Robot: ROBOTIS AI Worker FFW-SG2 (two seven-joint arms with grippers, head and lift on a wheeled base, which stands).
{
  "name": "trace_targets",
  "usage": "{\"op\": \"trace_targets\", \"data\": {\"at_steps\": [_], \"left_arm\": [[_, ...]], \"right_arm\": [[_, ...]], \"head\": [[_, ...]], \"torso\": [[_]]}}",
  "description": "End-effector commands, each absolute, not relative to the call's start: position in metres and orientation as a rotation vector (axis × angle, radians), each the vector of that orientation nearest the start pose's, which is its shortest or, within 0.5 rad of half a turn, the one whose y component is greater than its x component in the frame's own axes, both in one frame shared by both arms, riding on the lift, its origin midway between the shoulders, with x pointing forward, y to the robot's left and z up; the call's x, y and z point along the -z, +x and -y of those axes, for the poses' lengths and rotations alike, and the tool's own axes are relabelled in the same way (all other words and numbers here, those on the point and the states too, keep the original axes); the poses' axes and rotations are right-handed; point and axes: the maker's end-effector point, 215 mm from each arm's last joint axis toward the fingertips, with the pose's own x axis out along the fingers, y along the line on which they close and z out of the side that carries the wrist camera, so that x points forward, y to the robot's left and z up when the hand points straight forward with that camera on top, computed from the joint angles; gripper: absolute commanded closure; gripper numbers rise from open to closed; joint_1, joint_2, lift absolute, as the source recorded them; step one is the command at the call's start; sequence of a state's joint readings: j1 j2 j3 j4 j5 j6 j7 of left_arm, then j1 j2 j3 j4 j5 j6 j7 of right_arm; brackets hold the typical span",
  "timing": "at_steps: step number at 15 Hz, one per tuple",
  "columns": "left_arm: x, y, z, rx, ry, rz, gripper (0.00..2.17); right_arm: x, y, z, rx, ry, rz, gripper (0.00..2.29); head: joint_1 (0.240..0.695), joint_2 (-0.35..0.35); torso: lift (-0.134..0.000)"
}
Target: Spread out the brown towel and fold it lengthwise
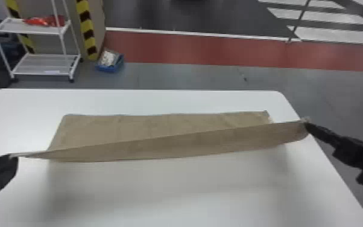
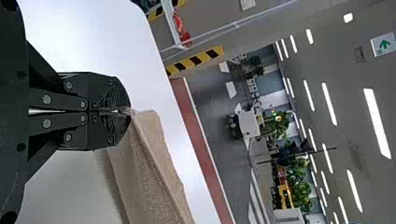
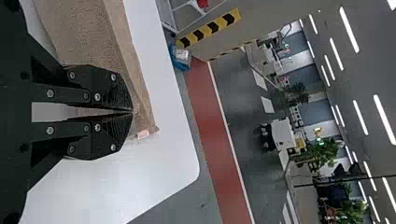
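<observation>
**Brown towel (image 1: 175,145) stretched between two robot grippers above white table (image 1: 159,99)**

At the left of the head view, the left gripper (image 1: 13,155) clamps one end of the towel's near edge above the table. Its two black fingers (image 2: 109,93), seen in the left wrist view, are drawn together, the cloth pinched at their tips. Beyond the table on that side stands a white rack (image 1: 12,26) with a red item (image 1: 40,21) on its upper shelf. Next to it are a yellow-and-black striped post (image 1: 86,28) and, on the floor, a blue bin (image 1: 108,68) with pale contents.

At center, the towel spans much of the table's width. Its far portion lies spread on the surface, the long edge running roughly alongside the table's far edge, while the near edge is raised in a long slanting line from one gripper to the other. The lifted cloth sags slightly, and a soft shadow falls on the tabletop nearer the robot. A red strip (image 1: 190,49) crosses the floor beyond.

At right, the right gripper (image 1: 306,123) clamps the other end of the raised edge, near the table's right side, its fingers closed with cloth between them. In the right wrist view, a small pale tag (image 3: 143,134) shows at a towel corner just beside the fingertips. White floor stripes (image 1: 319,16) mark the dark floor in the background.
</observation>
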State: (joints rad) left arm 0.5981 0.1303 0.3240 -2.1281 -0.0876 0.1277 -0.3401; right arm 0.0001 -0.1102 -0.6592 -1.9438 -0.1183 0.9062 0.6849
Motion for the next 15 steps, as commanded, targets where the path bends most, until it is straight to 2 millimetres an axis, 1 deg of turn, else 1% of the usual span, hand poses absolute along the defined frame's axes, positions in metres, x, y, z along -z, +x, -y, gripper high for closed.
{"op": "trace_targets", "data": {"at_steps": [1, 2, 4, 5, 8, 11, 13, 15], "left_arm": [[0.357, 0.422, -0.348, 0.095, 0.319, -0.209, 1.97], [0.353, 0.431, -0.346, 0.092, 0.322, -0.197, 1.97], [0.352, 0.446, -0.350, 0.071, 0.311, -0.192, 1.97], [0.359, 0.455, -0.352, 0.064, 0.298, -0.216, 1.97], [0.368, 0.485, -0.349, 0.065, 0.274, -0.220, 1.97], [0.374, 0.515, -0.347, 0.053, 0.252, -0.215, 1.97], [0.376, 0.535, -0.345, 0.050, 0.251, -0.215, 1.97], [0.369, 0.553, -0.345, 0.049, 0.249, -0.202, 1.97]], "right_arm": [[0.337, 0.512, 0.447, -0.075, 0.311, -0.364, 1.03], [0.336, 0.518, 0.444, -0.077, 0.312, -0.366, 1.03], [0.340, 0.528, 0.446, -0.062, 0.316, -0.372, 1.03], [0.343, 0.533, 0.445, -0.060, 0.320, -0.379, 1.03], [0.353, 0.546, 0.455, -0.012, 0.300, -0.377, 1.03], [0.351, 0.565, 0.469, 0.035, 0.286, -0.348, 1.03], [0.347, 0.577, 0.470, 0.044, 0.280, -0.338, 1.03], [0.342, 0.590, 0.468, 0.051, 0.235, -0.328, 1.03]], "head": [[0.695, -0.128], [0.695, -0.126], [0.695, -0.119], [0.695, -0.116], [0.695, -0.108], [0.695, -0.117], [0.695, -0.122], [0.695, -0.124]], "torso": [[-0.124], [-0.124], [-0.124], [-0.124], [-0.124], [-0.124], [-0.124], [-0.124]]}}
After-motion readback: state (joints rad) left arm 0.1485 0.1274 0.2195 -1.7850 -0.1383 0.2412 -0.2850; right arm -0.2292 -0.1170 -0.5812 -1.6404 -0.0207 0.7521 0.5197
